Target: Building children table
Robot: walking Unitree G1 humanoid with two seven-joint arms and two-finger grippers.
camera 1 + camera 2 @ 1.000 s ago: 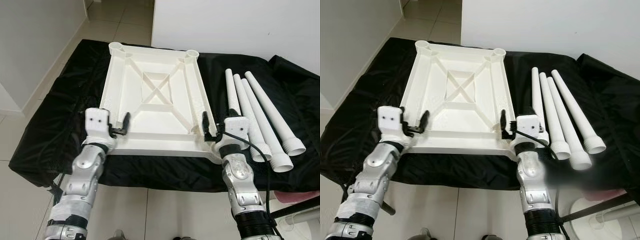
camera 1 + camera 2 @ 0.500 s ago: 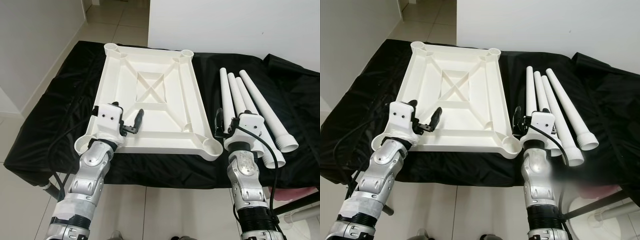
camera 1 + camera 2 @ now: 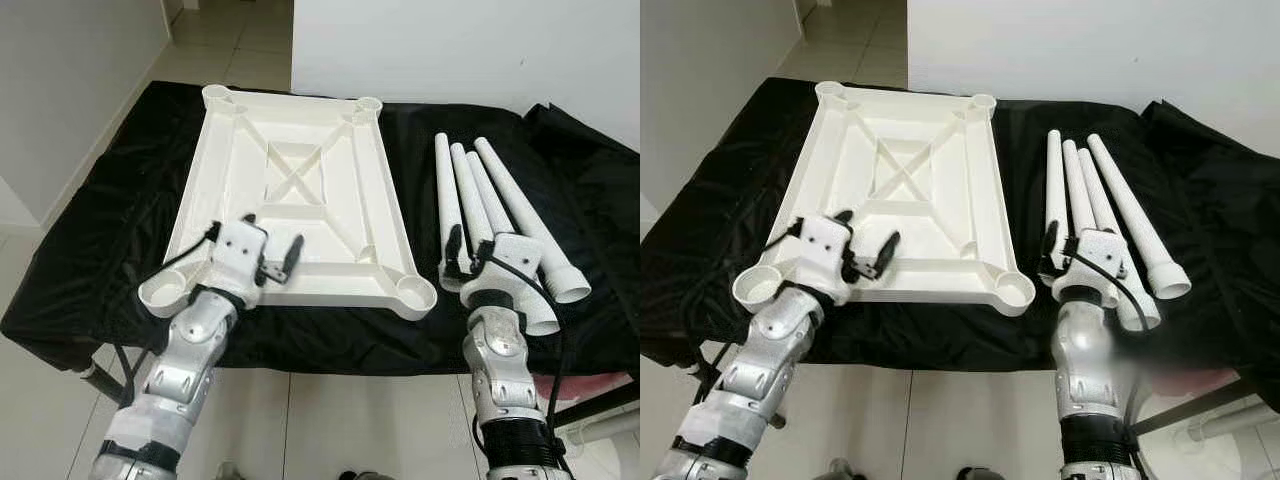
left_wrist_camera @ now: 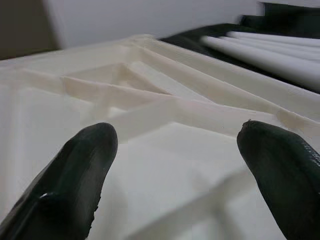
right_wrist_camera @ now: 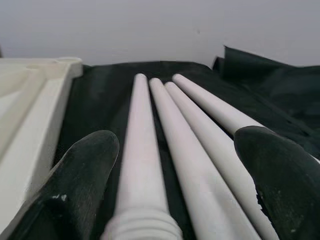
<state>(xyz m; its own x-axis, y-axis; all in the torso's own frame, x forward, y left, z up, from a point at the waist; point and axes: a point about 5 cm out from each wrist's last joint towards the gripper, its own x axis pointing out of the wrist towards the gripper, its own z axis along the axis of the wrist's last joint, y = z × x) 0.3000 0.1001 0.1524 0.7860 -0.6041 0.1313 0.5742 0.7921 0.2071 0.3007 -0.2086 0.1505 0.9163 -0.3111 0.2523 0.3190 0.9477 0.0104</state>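
One white table panel (image 3: 300,190) lies upside down, with four round corner sockets. Four white table legs (image 3: 490,215) lie side by side. One black cloth (image 3: 110,230) lies beneath them.

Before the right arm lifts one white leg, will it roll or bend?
The white legs are round tapered tubes, so a nudged one would probably roll in an arc on the black cloth. They look like stiff, light plastic, so bending seems unlikely. The right gripper hovers over them, jaws open.

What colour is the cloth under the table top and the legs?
Black. The cloth shows best in the left eye view.
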